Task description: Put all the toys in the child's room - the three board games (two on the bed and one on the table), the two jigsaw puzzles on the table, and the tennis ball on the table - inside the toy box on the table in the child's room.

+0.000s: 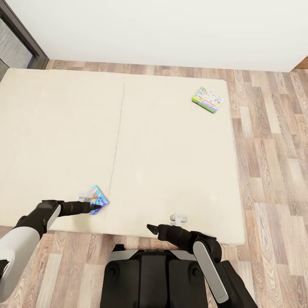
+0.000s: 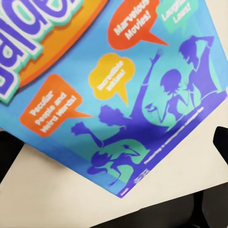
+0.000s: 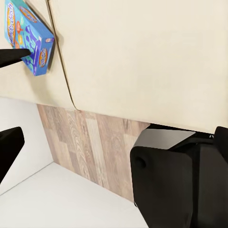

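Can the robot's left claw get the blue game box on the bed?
Probably yes. The left claw is already at the blue game box near the bed's front edge, and nothing lies between them.

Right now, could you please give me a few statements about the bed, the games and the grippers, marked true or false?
1. Two board games lie on the bed. True: a blue game near the front edge and a green game near the far right corner.
2. The left gripper is at the blue game. True.
3. The green game sits on the floor. False: it lies on the bed.
4. The right gripper holds the green game. False: it hovers at the bed's near edge, far from that game.
5. The two games touch. False: they lie far apart.
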`<state>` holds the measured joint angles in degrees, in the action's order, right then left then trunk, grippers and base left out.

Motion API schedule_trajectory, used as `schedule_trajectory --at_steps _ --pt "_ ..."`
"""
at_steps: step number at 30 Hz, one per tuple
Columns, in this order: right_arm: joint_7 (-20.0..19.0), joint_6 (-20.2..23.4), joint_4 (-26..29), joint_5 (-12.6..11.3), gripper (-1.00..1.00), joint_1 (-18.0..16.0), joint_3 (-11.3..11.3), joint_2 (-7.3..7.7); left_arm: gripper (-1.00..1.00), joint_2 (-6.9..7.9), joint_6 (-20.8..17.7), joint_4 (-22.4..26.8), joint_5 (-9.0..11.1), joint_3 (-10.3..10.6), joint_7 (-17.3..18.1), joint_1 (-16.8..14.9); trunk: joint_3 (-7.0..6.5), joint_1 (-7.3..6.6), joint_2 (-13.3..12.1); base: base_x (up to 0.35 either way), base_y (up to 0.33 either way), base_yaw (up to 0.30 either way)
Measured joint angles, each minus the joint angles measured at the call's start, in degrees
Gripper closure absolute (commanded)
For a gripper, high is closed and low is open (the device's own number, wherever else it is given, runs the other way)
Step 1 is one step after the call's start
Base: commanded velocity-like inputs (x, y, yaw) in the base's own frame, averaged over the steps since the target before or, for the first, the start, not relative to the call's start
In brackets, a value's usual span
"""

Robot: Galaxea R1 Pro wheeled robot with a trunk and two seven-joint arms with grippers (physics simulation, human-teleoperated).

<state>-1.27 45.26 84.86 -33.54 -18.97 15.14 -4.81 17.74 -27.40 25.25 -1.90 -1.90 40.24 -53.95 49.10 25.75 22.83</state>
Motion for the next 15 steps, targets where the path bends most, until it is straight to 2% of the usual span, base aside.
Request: schedule_trajectory --at_steps 15 --pt "0.00 0.00 0.00 -0.02 -1.00 0.00 0.00 0.00 -1.00 0.46 -0.08 0.14 0.00 -0.08 -0.03 0.00 0.00 0.00 0.00 0.000 0.019 0.000"
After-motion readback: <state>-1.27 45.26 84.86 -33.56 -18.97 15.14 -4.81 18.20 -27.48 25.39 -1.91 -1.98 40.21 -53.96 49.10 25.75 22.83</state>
